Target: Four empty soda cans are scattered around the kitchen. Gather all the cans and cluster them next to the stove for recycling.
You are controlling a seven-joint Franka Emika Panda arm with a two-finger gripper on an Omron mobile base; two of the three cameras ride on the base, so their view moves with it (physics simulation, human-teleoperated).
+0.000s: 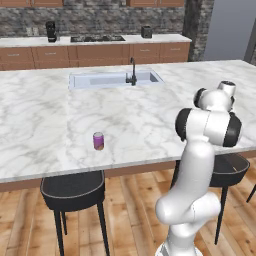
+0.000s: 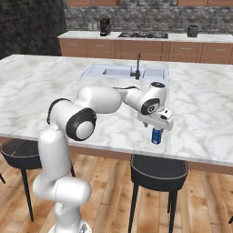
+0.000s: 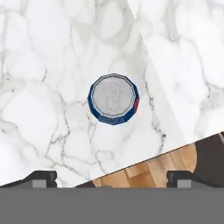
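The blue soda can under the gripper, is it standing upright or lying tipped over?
Upright. The blue-and-white soda can shows its round silver top straight to the hand camera, and in the right base view it stands on the white marble counter.

- Under my gripper (image 3: 112, 177) the blue can (image 3: 113, 99) stands alone on bare marble, open room on every side of it.
- The island counter (image 1: 150, 120) edge runs just beside the can; beyond it, stools (image 2: 158, 172).
- The purple can (image 1: 98, 141) sits well apart, nothing near it.
- Sink (image 1: 116, 79) and faucet (image 1: 132, 72) rise farther back.
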